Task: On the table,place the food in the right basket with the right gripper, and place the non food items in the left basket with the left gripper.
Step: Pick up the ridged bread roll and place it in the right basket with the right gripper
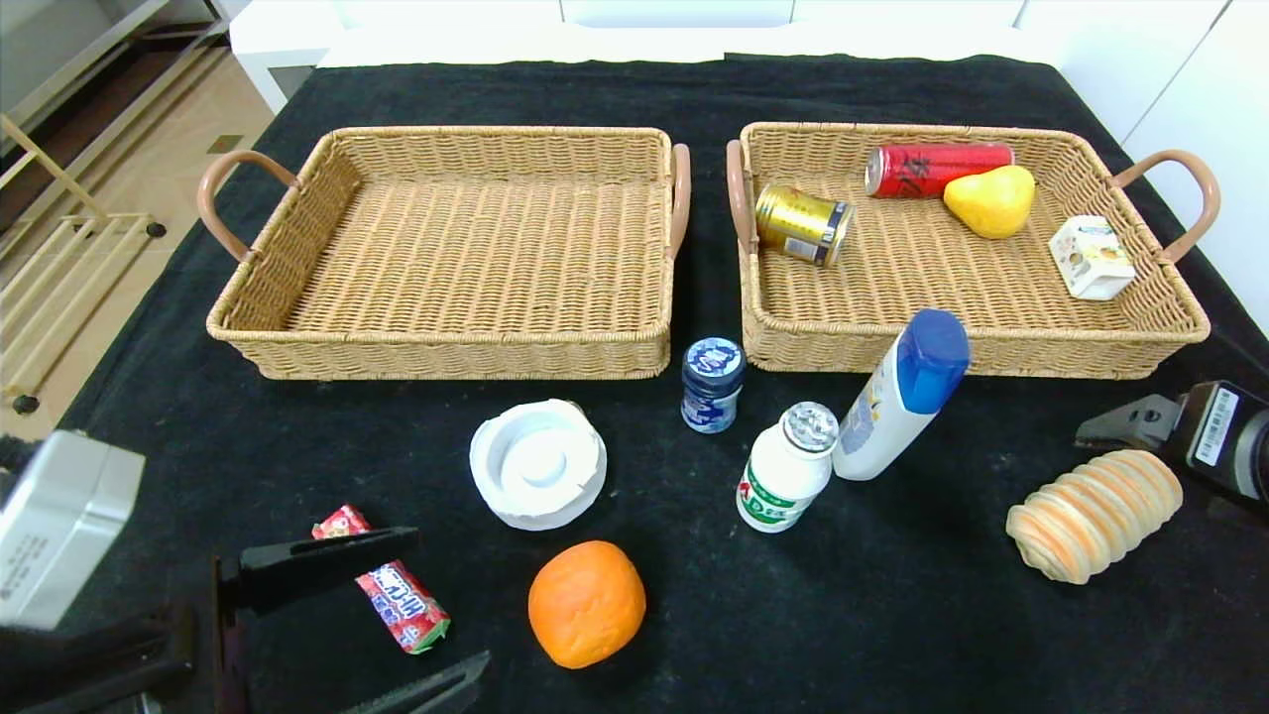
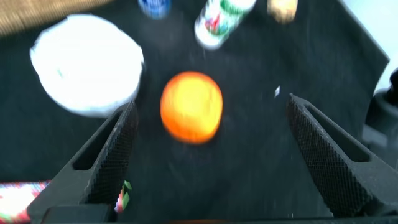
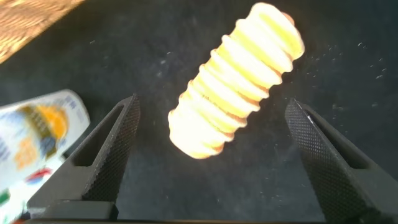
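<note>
Worktop: black cloth-covered worktop (image 1: pixel 892 615), white cabinets behind it.
Left basket: rectangular woven wicker basket with brown handles (image 1: pixel 297 342) — nothing inside.
Right basket: matching wicker basket (image 1: pixel 991 352) holding a red drinks can (image 1: pixel 937 169), a gold tin (image 1: pixel 803 224), a yellow pear (image 1: pixel 989 200) and a small white carton (image 1: pixel 1091 258).
Loose items: ridged tan bread roll (image 1: pixel 1094 514), round orange (image 1: pixel 586 603), red sweet wrapper (image 1: pixel 397 595), white round ashtray-like dish (image 1: pixel 537 463), small blue-capped jar (image 1: pixel 712 384), white drink bottle with foil lid (image 1: pixel 788 478), white spray bottle with blue cap (image 1: pixel 900 395).
Left tool (image 1: pixel 387 615): near corner, spread wide high above the table — orange just beyond; touching nothing.
Right tool (image 3: pixel 211 162): wide apart, roll between the fingers, apparently untouched.
</note>
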You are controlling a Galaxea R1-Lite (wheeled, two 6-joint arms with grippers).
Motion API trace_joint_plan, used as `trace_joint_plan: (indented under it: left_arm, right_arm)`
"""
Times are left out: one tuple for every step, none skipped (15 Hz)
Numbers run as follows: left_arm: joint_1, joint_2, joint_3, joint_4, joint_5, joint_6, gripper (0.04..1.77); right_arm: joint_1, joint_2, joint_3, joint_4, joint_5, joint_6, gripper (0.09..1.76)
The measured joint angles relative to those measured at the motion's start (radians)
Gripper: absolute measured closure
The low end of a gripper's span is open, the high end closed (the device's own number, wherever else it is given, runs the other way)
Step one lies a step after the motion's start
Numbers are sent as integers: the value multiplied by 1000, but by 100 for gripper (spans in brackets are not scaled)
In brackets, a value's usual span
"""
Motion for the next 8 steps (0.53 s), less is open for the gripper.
trace_joint_plan:
  left_arm:
    - [0, 0, -6, 0, 0, 0, 9]
    - [0, 0, -52, 0, 0, 0, 9]
    - [0, 0, -113, -3, 0, 0, 9]
    - [0, 0, -153, -3, 0, -1, 9]
    - [0, 0, -178, -3, 0, 0, 9]
    - [0, -1, -189, -1, 0, 0, 9]
    - [0, -1, -195, -1, 0, 0, 9]
    - [0, -1, -199, -1, 0, 0, 9]
  right_arm:
    - [-9, 16, -2, 0, 20, 20, 14]
    - [-21, 30, -3, 0, 42, 36, 14]
    - [-34, 39, -2, 0, 61, 44, 14]
    - [-49, 47, 1, 1, 80, 48, 14]
    - [-61, 54, 6, 1, 97, 53, 14]
    - [-70, 61, 14, 1, 111, 59, 14]
    - [-76, 68, 19, 1, 119, 65, 14]
    - [-79, 76, 23, -1, 124, 71, 14]
